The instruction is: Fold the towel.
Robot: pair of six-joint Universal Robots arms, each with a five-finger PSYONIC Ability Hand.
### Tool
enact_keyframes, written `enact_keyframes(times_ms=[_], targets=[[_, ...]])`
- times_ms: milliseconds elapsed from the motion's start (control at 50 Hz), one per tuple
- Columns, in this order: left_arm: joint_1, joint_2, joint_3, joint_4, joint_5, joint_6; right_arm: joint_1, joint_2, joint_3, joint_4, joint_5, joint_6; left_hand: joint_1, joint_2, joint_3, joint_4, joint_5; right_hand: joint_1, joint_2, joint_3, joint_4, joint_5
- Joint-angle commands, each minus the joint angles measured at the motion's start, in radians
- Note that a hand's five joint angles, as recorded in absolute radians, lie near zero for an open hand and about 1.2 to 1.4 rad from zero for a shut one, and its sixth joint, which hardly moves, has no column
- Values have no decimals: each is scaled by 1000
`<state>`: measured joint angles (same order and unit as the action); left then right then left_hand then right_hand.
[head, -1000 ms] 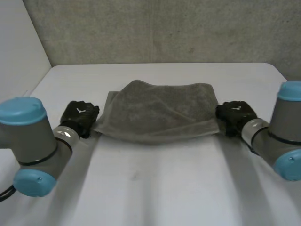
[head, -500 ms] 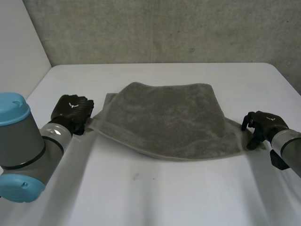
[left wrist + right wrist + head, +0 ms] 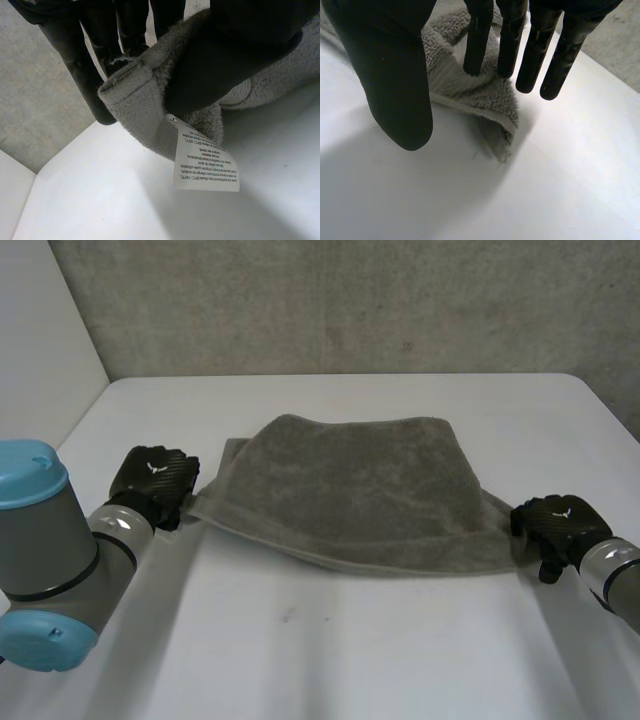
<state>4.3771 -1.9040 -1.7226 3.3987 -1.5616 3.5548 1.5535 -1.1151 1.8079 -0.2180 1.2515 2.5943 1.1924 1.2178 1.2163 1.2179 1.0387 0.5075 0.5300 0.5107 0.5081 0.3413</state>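
Towel (image 3: 360, 490) is grey and soft, and it lies in the middle of the white table (image 3: 330, 660). It is folded over, and a bit of the lower layer peeks out at its far left side. We have one hand at each end of its near edge.

Our left hand (image 3: 153, 483) is at the towel's near left corner. From the left wrist we see the fingers (image 3: 87, 70) and the big thumb (image 3: 235, 55) squeezing that corner between them. The corner is bunched up and sticks out past the thumb. A small white label (image 3: 206, 165) with tiny writing hangs down from the towel just under the thumb.

Our right hand (image 3: 553, 525) is at the towel's near right corner. From the right wrist we see its fingers (image 3: 506, 45) held out straight, not curled. Two fingertips touch the towel from above. The thumb (image 3: 390, 75) stands apart from the fingers, and the corner is bunched up in folds between them.

Our left arm (image 3: 50, 550) is grey with a light-blue cap. A rough grey wall (image 3: 350, 300) stands behind the table.
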Motion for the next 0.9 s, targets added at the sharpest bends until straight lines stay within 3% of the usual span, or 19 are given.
enact_keyframes(times_ms=[20, 220, 280, 320, 540, 660, 700, 900], targets=[[-2, -3, 0, 1, 2, -4, -1, 18, -5, -78, 2, -22, 204, 178, 180, 178, 183, -12, -34, -15, -12, -20], [-1, -3, 0, 2, 3, -4, 3, 64, -58, -93, 2, -22, 204, 178, 180, 178, 183, 247, 224, 244, 246, 238], [4, -3, 1, 2, 3, -4, 5, 86, -81, -93, 2, -22, 204, 178, 180, 178, 183, 458, 436, 455, 458, 450], [6, -3, 1, 2, 2, -4, 5, 95, -107, -95, 3, -22, 204, 178, 180, 178, 183, 887, 864, 884, 886, 878], [6, 28, 31, -27, -2, -1, -9, -51, -194, -64, 12, 0, 204, 178, 180, 178, 183, 889, 866, 886, 888, 880], [9, 169, 119, -188, -2, -25, -9, -242, -314, 166, 11, 20, 204, 178, 180, 178, 183, 889, 866, 886, 888, 880], [9, 195, 144, -232, -2, -27, -12, -317, -410, 338, 11, 18, 204, 178, 180, 178, 183, 889, 866, 886, 888, 880], [33, 301, 302, -576, 5, 4, -7, -388, -660, 776, 0, -66, 204, 178, 180, 178, 183, 889, 866, 886, 888, 880]])
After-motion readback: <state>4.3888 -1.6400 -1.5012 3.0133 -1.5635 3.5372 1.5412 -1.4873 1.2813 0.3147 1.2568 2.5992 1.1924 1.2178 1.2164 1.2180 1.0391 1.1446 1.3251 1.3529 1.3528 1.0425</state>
